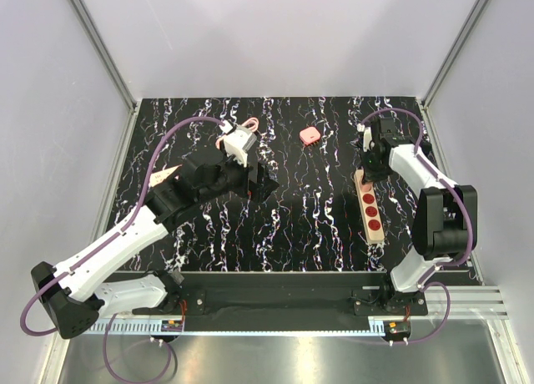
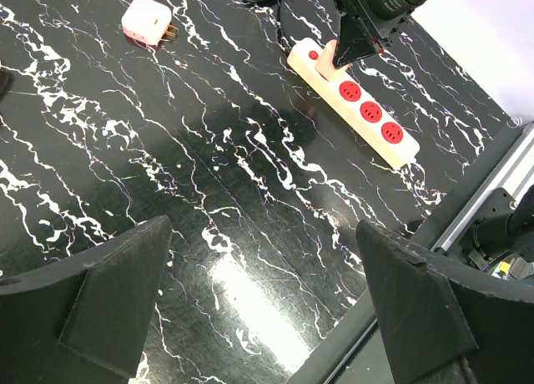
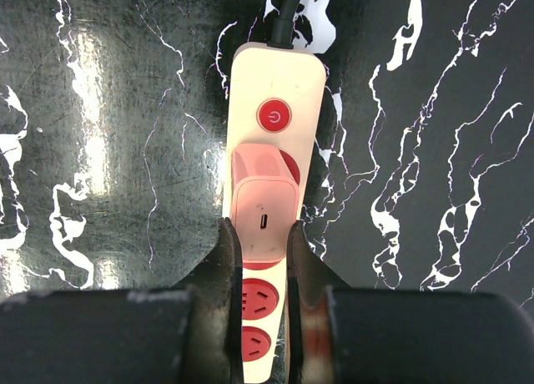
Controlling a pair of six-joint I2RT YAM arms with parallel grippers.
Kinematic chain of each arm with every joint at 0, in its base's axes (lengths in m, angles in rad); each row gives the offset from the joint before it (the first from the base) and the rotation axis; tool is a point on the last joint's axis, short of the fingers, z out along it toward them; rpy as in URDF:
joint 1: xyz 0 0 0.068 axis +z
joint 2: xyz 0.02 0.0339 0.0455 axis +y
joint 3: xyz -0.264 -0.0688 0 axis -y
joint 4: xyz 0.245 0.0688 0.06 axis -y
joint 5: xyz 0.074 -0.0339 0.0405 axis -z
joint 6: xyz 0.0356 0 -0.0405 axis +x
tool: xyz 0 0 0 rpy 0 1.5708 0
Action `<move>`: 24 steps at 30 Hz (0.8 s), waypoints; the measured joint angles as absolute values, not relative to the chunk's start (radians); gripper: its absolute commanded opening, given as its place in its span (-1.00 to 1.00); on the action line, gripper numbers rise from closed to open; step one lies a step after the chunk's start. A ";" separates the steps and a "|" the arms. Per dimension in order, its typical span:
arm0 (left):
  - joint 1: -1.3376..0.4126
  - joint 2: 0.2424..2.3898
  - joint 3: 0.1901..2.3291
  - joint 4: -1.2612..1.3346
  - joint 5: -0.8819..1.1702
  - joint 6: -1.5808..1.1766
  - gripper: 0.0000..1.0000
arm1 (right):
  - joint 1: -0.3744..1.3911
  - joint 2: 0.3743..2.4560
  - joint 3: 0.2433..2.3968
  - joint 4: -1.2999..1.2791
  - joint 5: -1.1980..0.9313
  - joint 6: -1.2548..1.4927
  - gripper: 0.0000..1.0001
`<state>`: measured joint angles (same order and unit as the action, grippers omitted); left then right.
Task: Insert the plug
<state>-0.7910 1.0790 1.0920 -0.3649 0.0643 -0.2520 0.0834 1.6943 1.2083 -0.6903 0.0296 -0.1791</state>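
Two plugs [image 3: 264,210], R gripper [image 3: 263,238] clamped on one at first socket [image 3: 289,164] of strip [image 3: 279,75].
Plug sits dead ahead betw my R fingers [image 3: 225,267], strip running lengthwise; L gripper [image 2: 263,263] wide open, empty.

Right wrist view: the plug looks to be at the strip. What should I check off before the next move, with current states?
1. Right claw shut on the plug: ok.
2. Plug over the socket next to the power strip's red switch: ok.
3. Plug pushed fully home: cannot tell.
4. Left claw open and away from the strip: ok.
5. Second pink adapter lying clear of the strip: ok.
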 measured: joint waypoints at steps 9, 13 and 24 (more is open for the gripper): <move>-0.791 1.079 1.091 -0.364 0.064 -0.252 0.98 | 0.085 1.705 1.219 -0.701 0.034 -0.179 -0.98; -0.791 1.079 1.090 -0.365 0.064 -0.252 0.98 | 0.087 1.704 1.222 -0.702 0.039 -0.179 -0.94; -0.791 1.076 1.090 -0.365 0.057 -0.252 0.98 | 0.090 1.739 1.306 -0.782 0.041 -0.184 -0.99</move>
<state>-0.7910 1.0760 1.0901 -0.3649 0.0570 -0.2520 0.0902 1.7386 1.3056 -0.7822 0.0414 -0.1841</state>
